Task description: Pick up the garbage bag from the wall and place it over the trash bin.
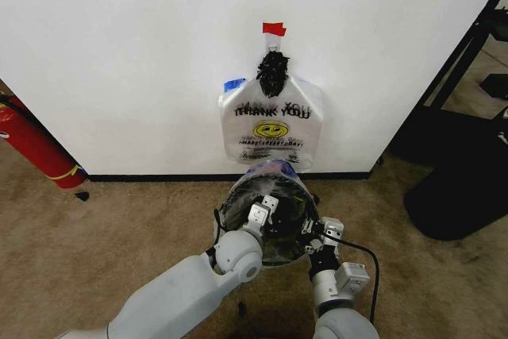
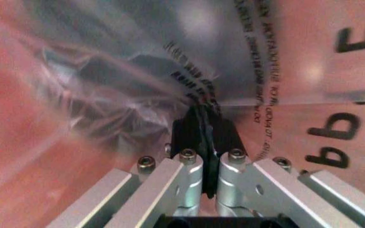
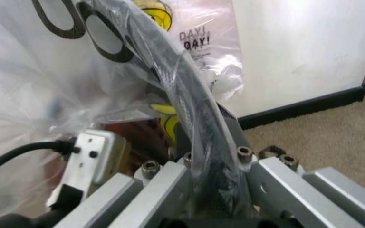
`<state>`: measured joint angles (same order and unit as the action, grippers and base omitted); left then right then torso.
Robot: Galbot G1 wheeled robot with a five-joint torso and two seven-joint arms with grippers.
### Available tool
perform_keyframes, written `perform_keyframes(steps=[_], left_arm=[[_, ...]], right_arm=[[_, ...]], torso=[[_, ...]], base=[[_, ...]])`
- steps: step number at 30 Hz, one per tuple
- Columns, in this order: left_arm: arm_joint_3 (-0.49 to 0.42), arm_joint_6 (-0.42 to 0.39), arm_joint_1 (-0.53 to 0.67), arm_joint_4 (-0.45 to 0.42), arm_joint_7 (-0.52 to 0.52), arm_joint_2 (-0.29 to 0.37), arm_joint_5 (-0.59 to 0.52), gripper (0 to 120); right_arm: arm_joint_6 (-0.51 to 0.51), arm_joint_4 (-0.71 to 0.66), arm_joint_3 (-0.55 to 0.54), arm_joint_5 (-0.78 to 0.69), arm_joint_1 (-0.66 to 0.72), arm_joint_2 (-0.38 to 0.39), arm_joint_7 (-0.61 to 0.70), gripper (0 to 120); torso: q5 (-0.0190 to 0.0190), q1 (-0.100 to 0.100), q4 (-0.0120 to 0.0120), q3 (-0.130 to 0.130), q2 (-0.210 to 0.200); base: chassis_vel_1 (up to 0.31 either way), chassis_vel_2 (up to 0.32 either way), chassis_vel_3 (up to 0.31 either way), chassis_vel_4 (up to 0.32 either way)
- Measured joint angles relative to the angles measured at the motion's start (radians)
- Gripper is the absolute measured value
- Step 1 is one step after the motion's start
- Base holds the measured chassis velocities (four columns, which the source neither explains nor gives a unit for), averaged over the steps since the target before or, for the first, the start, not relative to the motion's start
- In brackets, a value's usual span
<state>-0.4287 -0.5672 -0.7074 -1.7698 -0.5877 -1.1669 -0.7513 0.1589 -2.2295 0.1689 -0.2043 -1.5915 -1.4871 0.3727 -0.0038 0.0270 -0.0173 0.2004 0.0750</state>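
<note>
Wall: white, above carpet.
Bag: thin, limp, slippery; already draped over bin; hold at rim.
Left gripper: clamped on bag.
Right gripper: pinching bag against rim.

The garbage bag is thin, glossy, crinkled see-through plastic, stretched over the trash bin's black metal rim. The left gripper has brushed aluminium links with matt black fingertips pinching the film. The wall is smooth, matt white paint; the floor is rough tan carpet. The smiley bag is smoother, translucent white plastic
</note>
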Motion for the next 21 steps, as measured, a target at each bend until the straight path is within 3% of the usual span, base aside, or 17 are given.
perform_keyframes(steps=[14,21], left_arm=[[-0.010,0.004,0.016,0.048,-0.005,-0.009,0.003,0],[-0.013,0.005,0.027,0.016,-0.007,0.013,-0.006,0]], right_arm=[[0.028,-0.039,-0.003,-0.068,-0.021,0.010,0.003,0],[0.032,-0.028,0.003,-0.089,-0.012,0.012,0.008,0]], torso=[[-0.0001,0.000,0.0000,0.000,0.000],[-0.0002,0.000,0.0000,0.000,0.000]], base=[[0.000,0.000,0.000,0.000],[0.000,0.000,0.000,0.000]])
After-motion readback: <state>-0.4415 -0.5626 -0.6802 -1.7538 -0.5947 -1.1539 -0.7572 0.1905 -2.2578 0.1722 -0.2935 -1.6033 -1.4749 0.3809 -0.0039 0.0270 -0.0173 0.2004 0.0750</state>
